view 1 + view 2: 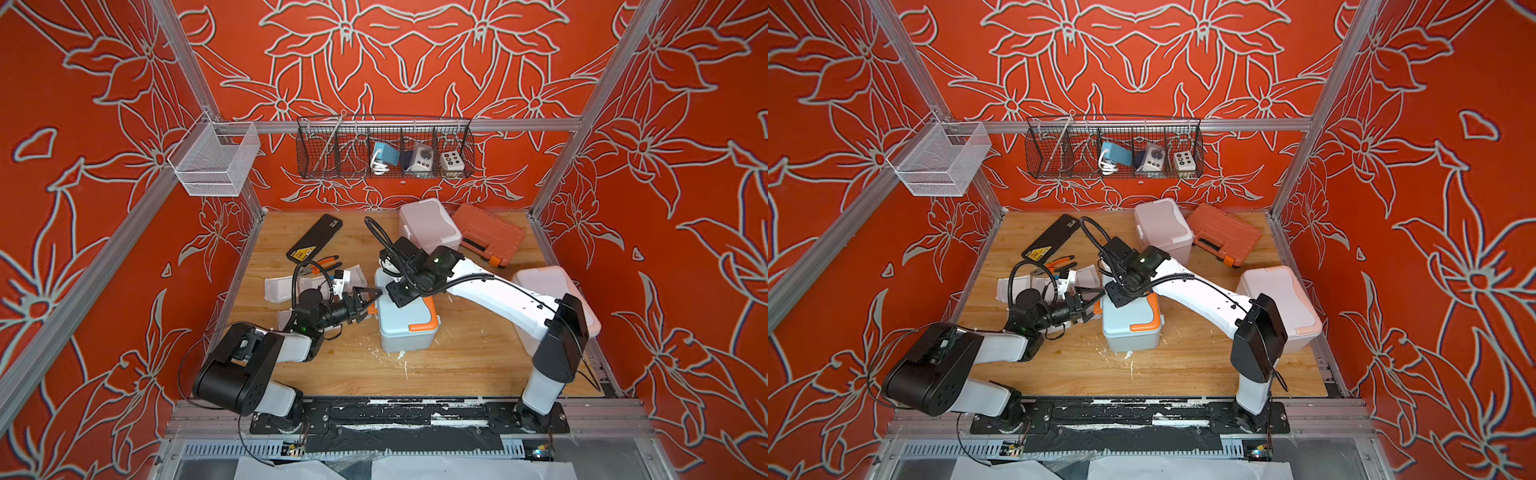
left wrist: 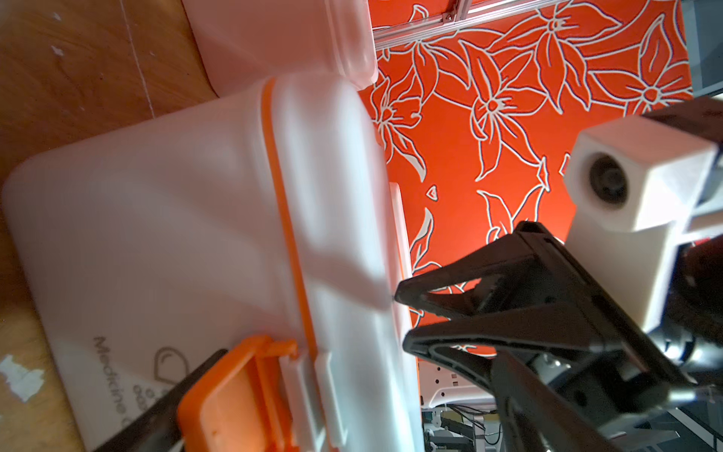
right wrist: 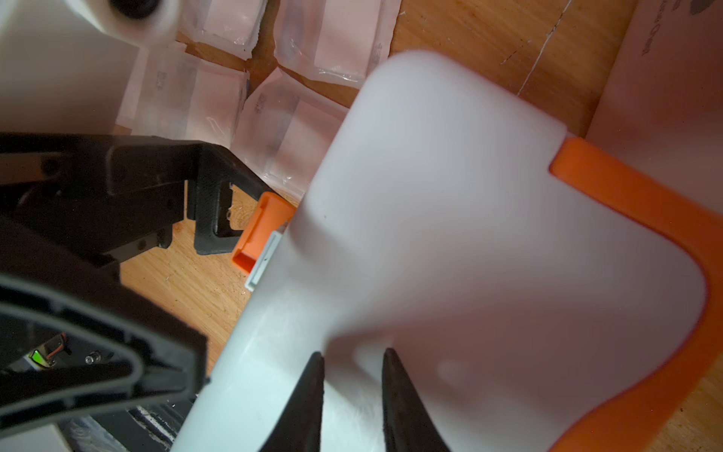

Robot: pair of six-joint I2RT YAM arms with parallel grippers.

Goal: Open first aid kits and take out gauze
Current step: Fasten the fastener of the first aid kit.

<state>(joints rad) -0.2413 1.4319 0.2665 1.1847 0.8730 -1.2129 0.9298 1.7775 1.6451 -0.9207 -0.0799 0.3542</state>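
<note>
The pale blue-grey first aid kit (image 1: 409, 328) (image 1: 1131, 332) (image 2: 156, 219) (image 3: 469, 235) stands mid-table with its lid down. My left gripper (image 1: 372, 305) (image 1: 1094, 305) (image 3: 203, 309) is wide open at its left side, one fingertip (image 3: 217, 231) right beside the orange latch (image 3: 260, 231) (image 2: 234, 391), which sticks out. My right gripper (image 1: 397, 301) (image 3: 353, 354) rests its tips on the lid, narrowly open, holding nothing. The pink kit (image 1: 430, 226) and the white, peach-trimmed kit (image 1: 548, 286) are shut. Several gauze pads (image 1: 282, 289) (image 3: 336, 43) lie on the table left of the blue kit.
A ribbed orange tool case (image 1: 488, 235) lies at the back right. At the back left are a long black case (image 1: 316, 239) and pliers (image 1: 328, 262). A black wire basket (image 1: 384, 147) and a white one (image 1: 214, 158) hang on the frame.
</note>
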